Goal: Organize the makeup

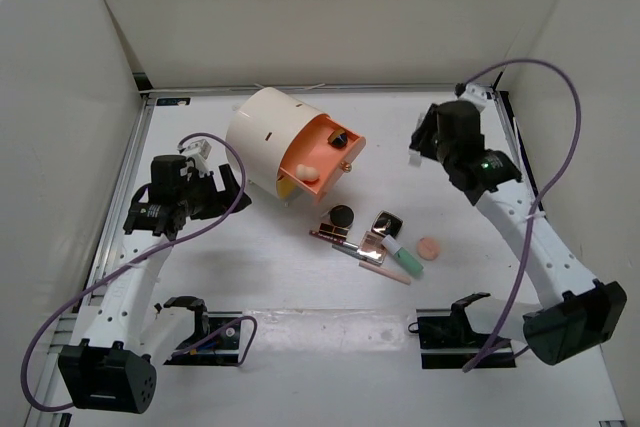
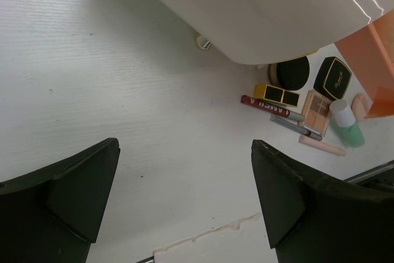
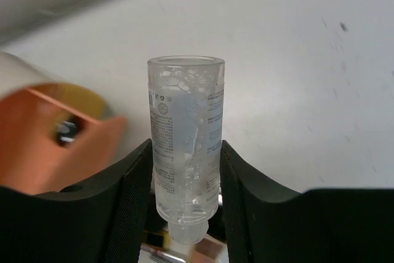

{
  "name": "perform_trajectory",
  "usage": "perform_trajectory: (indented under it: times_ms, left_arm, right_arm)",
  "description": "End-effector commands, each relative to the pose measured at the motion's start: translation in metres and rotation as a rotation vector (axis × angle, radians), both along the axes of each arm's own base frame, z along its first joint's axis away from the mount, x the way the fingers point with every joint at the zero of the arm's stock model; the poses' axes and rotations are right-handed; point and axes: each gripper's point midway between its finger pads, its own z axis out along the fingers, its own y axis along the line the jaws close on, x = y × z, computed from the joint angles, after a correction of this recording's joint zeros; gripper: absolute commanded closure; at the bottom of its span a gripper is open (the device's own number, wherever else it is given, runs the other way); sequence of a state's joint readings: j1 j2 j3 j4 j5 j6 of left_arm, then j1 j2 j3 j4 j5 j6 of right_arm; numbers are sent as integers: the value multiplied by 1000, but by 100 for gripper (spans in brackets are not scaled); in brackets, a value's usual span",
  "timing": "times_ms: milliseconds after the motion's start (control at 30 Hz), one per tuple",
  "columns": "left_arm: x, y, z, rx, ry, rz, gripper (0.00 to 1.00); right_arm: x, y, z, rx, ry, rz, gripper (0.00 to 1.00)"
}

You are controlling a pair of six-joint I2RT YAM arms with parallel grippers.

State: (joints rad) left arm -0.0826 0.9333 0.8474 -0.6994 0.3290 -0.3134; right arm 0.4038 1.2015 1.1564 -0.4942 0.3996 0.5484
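Note:
My right gripper [image 3: 186, 173] is shut on a clear bottle [image 3: 186, 121] of bubbly liquid, its pads pressed to both sides and the cap pointing toward the wrist. In the top view the right gripper [image 1: 428, 143] hangs at the back right, beyond the makeup. The makeup lies mid-table: a black round compact [image 1: 343, 216], a square compact [image 1: 387, 223], a mint tube [image 1: 408, 259], a peach sponge [image 1: 429, 247] and thin pencils [image 1: 345, 239]. My left gripper [image 1: 226, 192] is open with nothing in it, left of that pile. The left wrist view also shows the black compact [image 2: 291, 73] and mint tube [image 2: 346, 125].
A big cream cylinder [image 1: 265, 137] with an orange front [image 1: 322, 152] lies at the back centre; a peach sponge [image 1: 308, 172] sits in its orange tray. White walls enclose the table. Two black mounts [image 1: 455, 327] stand at the near edge.

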Motion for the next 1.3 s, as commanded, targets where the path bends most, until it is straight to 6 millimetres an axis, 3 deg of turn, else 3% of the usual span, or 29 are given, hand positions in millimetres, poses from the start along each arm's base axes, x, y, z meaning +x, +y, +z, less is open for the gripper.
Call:
perform_trajectory:
  times_ms: [0, 33, 67, 100, 333, 467, 767, 1000, 1067, 1267]
  left_arm:
    - [5, 0, 21, 9, -69, -11, 2]
    - [5, 0, 22, 8, -70, -10, 2]
    - [4, 0, 22, 8, -75, -12, 2]
    - [4, 0, 21, 7, -68, -9, 2]
    - [1, 5, 24, 28, -81, 12, 2]
    - [-1, 7, 27, 31, -90, 19, 2]
    - [-4, 8, 24, 38, -78, 21, 2]
    - [-6, 9, 25, 46, -81, 24, 2]
    - [-5, 11, 26, 51, -83, 33, 2]
    - [-3, 11, 29, 51, -88, 33, 2]
  right_arm:
    - [12, 30, 76, 50, -181, 135, 100]
    - [16, 58, 98, 90, -228, 227, 99]
    - [18, 72, 106, 108, -242, 276, 98]
    - [22, 103, 118, 150, -261, 358, 98]
    - [37, 204, 104, 282, -234, 478, 99]
    - [34, 232, 92, 304, -218, 497, 98]
    - [27, 240, 59, 319, -155, 445, 89]
    - [18, 231, 55, 306, -149, 367, 79]
    - [14, 230, 62, 314, -161, 367, 64]
    - [15, 234, 77, 308, -184, 395, 43]
